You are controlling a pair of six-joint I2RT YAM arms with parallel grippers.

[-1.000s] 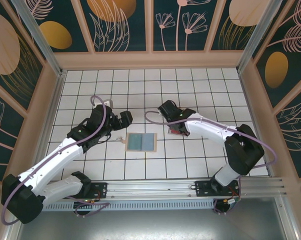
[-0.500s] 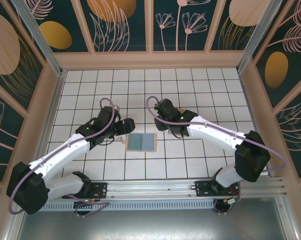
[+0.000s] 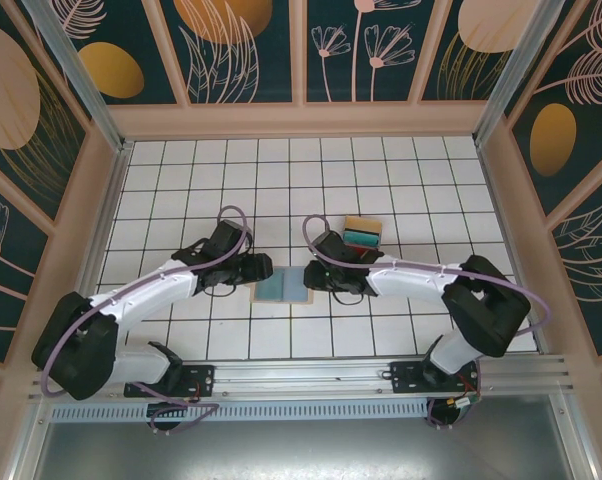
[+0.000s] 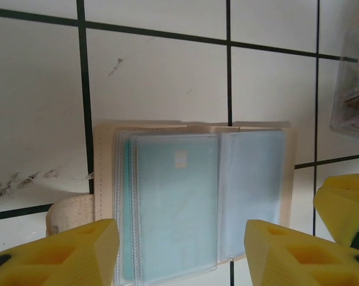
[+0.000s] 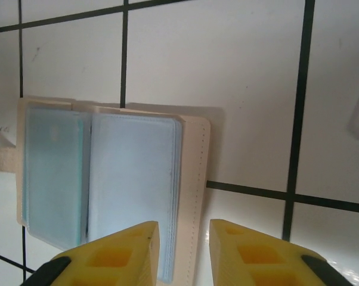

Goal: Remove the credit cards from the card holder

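card holder [image 4: 103, 173] open, credit cards [image 4: 176, 202] hazy behind sleeves [image 4: 251, 190]; left tool [image 4: 180, 238] spread; right tool [image 5: 184, 232] narrow, grip unclear.

Nothing is reading as text, number, brand or sign in any view. The only mark is a small pale square printed on the teal-green card [image 4: 176, 208] lying in the card holder [image 4: 103, 173], and no characters on it are showing clearly enough to make out.
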